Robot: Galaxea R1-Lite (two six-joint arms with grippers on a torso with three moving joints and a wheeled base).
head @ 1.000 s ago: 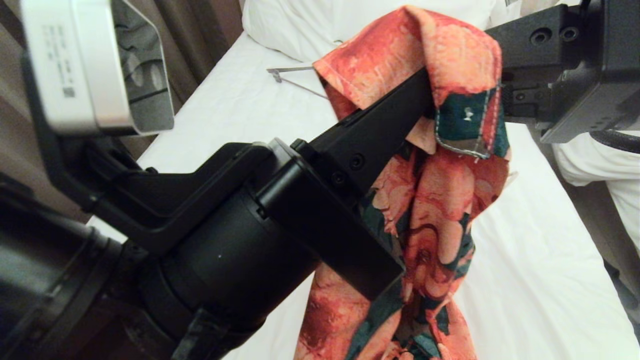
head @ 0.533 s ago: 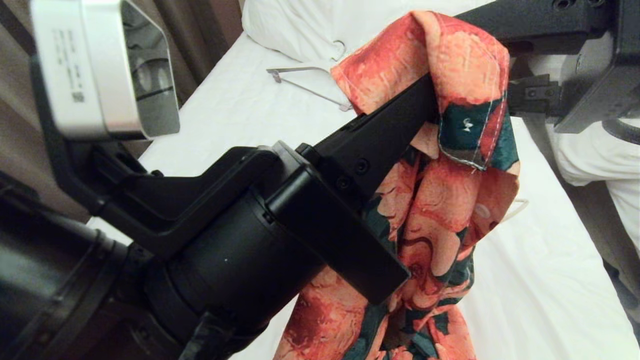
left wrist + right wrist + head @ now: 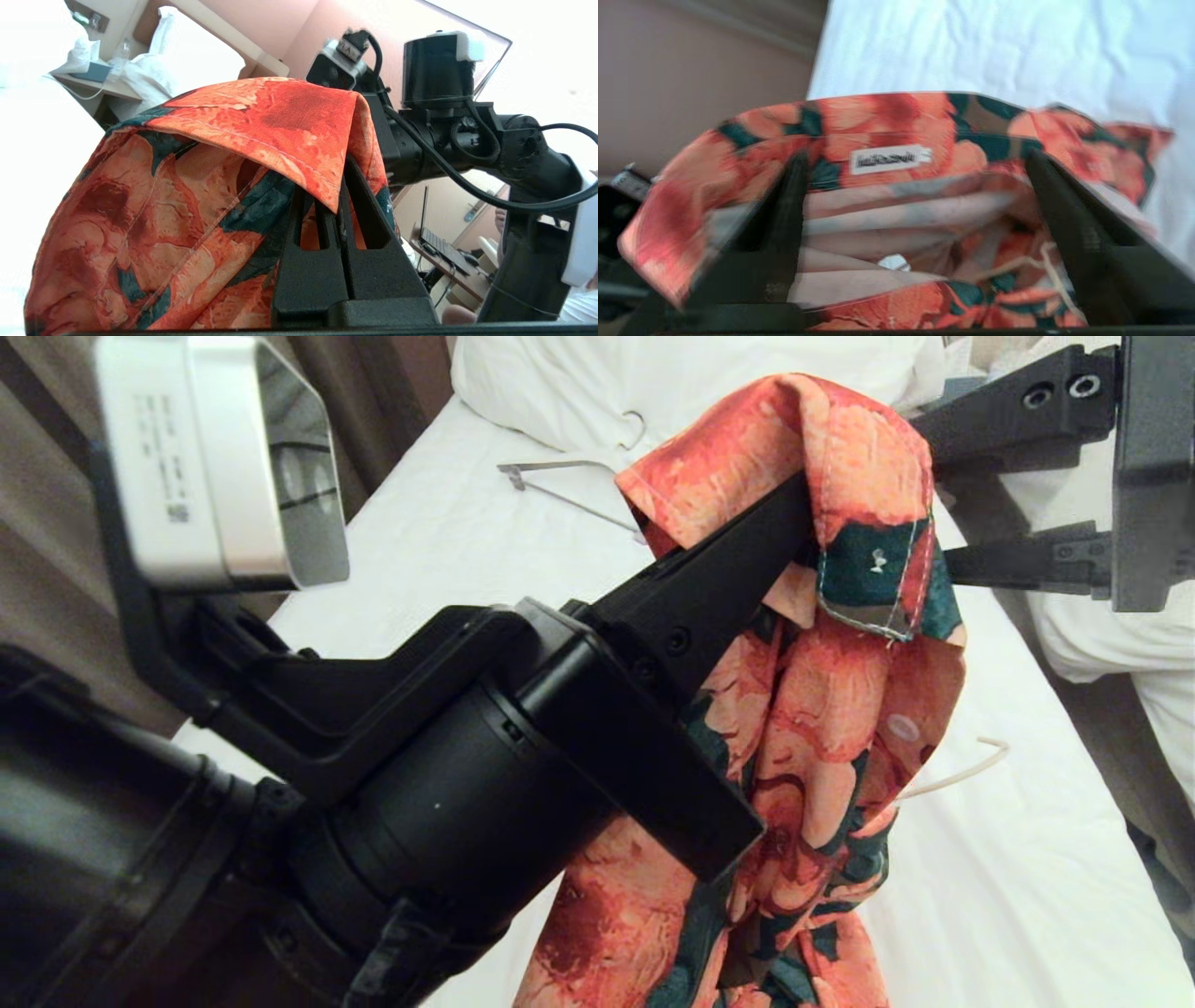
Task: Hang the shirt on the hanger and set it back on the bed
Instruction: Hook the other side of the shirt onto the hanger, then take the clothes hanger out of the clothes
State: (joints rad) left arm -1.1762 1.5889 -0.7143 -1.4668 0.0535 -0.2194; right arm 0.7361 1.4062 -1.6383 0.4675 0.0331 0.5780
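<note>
A hotel-style room: a single bed (image 3: pixel 439 551) under a smooth white sheet, a white pillow (image 3: pixel 672 378) at its head and brown curtains (image 3: pixel 373 392) along one side. Above the sheet the left tool (image 3: pixel 794 513) is clenched on a fold of the shirt (image 3: pixel 822 709), orange-pink flowers on dark green, which drapes over its tip and hangs below it toward the bed. The right tool (image 3: pixel 943 490) faces the left one from the other side of the cloth, its two black fingers (image 3: pixel 1018 406) spread wide and gripping nothing, one above the other just beside the collar.

A thin cream wire (image 3: pixel 962 770), seemingly the hanger, pokes out from the shirt's folds below the right tool. Beyond the left tool's tip another hanger (image 3: pixel 560 485), with a grey metal bar, lies on the sheet near the pillow.

The right wrist view alone shows the small white neck label (image 3: pixel 891 158) between that tool's spread fingers; its dark print is too blurred to read. It also shows the shirt's pale inside and a strand of cream wire among the folds. The head view alone shows a white sticker (image 3: pixel 159 457) with small print and a code square on the left arm's camera housing, also unreadable. The left wrist view alone shows the room behind: a bedside table (image 3: pixel 93 81) and a laptop (image 3: pixel 441 245) on a desk.
</note>
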